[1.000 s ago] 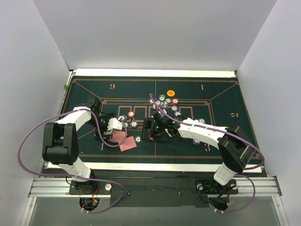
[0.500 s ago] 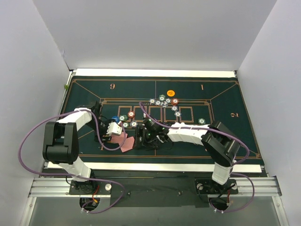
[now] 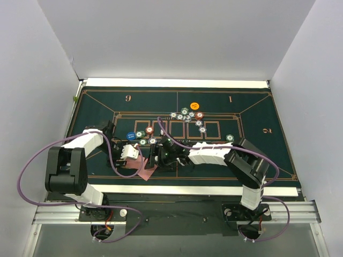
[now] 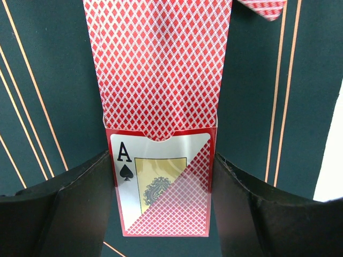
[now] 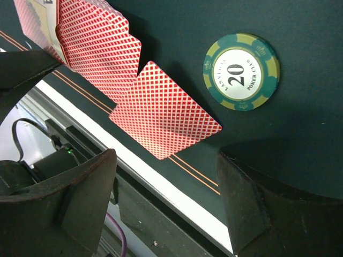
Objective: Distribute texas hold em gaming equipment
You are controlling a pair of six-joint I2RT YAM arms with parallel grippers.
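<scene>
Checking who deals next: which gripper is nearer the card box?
Left. The left gripper grips the card box between its fingers; the right gripper hovers beside it, above a loose card.

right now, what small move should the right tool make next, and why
Probably lower the right tool onto the loose card and close: its jaws stand open above that card, which lies flat near the green chip, while the left tool grips the card box.

Card box (image 4: 161, 187) between fingers of left tool (image 4: 161, 160), loose card (image 5: 163, 115) on mat (image 5: 177, 27), just beside chip (image 5: 241, 70)
</scene>
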